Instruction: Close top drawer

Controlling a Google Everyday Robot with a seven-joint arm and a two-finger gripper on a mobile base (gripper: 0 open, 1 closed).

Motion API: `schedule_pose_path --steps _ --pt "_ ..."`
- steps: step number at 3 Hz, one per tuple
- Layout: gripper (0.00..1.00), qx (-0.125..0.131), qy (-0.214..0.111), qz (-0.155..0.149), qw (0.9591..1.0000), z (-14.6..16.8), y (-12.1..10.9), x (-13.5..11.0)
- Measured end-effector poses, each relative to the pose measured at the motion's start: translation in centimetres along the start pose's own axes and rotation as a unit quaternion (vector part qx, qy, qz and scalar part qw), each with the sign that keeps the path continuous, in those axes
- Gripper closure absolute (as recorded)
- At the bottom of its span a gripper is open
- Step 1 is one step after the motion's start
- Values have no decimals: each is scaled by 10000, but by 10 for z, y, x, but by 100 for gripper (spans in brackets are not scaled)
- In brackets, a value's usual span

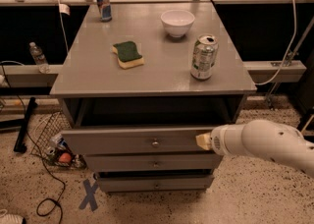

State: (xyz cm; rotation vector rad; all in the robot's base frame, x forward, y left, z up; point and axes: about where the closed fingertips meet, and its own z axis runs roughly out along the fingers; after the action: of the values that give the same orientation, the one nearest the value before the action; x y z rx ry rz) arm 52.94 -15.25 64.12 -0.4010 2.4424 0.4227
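a bowl (177, 22), a sponge (128, 54), a silver can (203, 57) and a blue can (102, 3) sit apart on the grey tabletop (88, 75). to the left stands a bottle (37, 56); on the floor (245, 198), a blue x (89, 194).

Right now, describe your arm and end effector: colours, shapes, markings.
The arm is a thick, rounded white shell, smooth and tube-like, with a few small dark dots on its upper side. A thin dark seam rings the wrist. The end effector is a small cream-yellow tip, at the right end of the top drawer front. No cables or lettering show.
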Motion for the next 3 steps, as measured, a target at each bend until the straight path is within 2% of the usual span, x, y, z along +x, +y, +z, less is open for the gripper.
schedule_pose_path --steps 1,2,3 --pt "100 -7 -210 -86 9997 7 -5 -17" --pt "100 -29 -87 -165 9998 7 -6 -20" --pt "100 -95 479 -78 9988 3 -7 4"
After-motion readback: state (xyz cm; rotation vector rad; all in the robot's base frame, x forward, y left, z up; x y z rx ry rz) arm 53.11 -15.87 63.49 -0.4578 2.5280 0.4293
